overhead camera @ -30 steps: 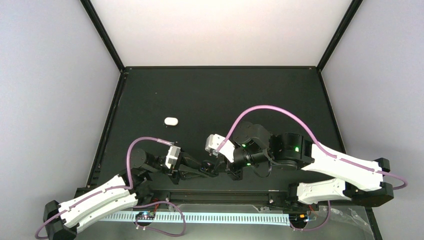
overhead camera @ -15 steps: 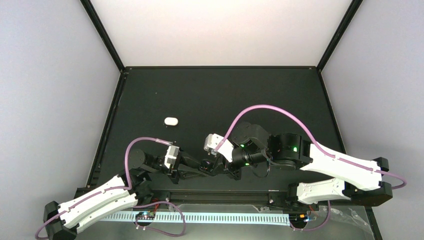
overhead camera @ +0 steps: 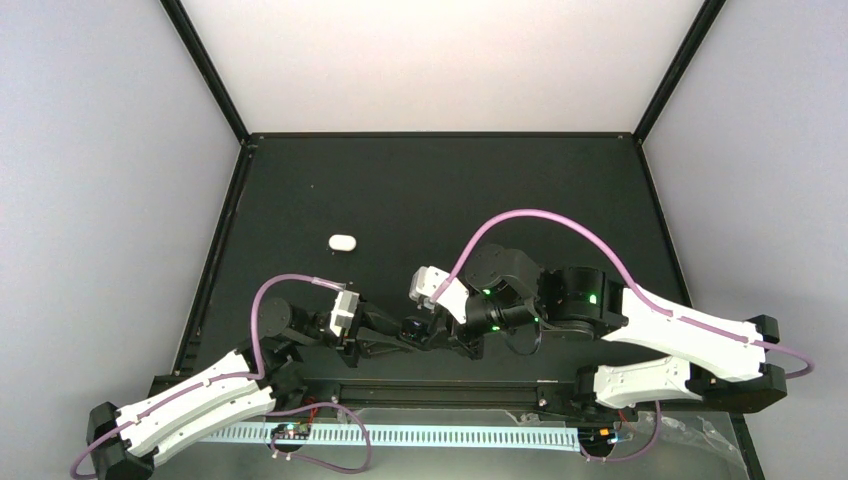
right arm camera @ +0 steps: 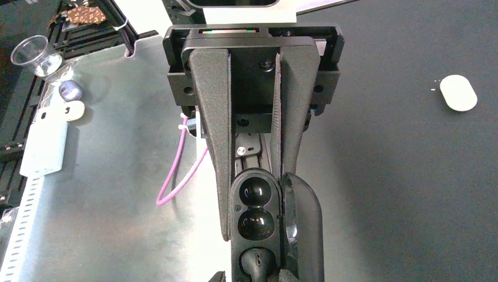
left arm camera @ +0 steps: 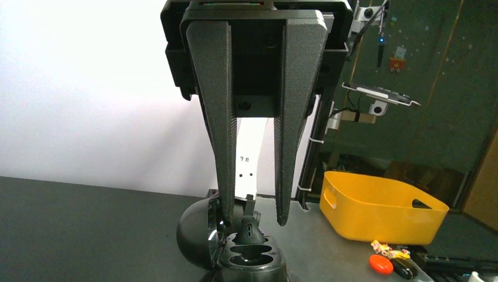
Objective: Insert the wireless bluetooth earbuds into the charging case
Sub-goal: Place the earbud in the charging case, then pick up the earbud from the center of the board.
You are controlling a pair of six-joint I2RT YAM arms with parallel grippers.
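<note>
The black charging case (right arm camera: 258, 205) is open, with its lid (right arm camera: 305, 223) swung to the side. One black earbud (left arm camera: 249, 228) stands in the end slot, and the glossy slot beside it (right arm camera: 256, 222) is bare. My left gripper (left arm camera: 252, 222) is shut on the case's base at the earbud end, one finger (left arm camera: 224, 194) against the lid hinge. My right gripper (right arm camera: 255, 235) is open and straddles the base from the opposite side. One of its fingers (right arm camera: 216, 176) lies along the outer wall; the other sits between base and lid. In the top view the left gripper (overhead camera: 398, 336) and the right gripper (overhead camera: 432, 334) meet.
A closed white oval case (overhead camera: 342, 242) lies on the black mat to the far left. Off the table stand a yellow bin (left arm camera: 376, 205) with small items (left arm camera: 382, 264) beside it, a plastic cup (right arm camera: 36, 53) and a white box (right arm camera: 44, 147). A purple cable (right arm camera: 182, 176) loops under the right wrist.
The right gripper's jaws have parted from shut, and it has edged slightly left toward the left gripper. The left gripper and the case have stayed put.
</note>
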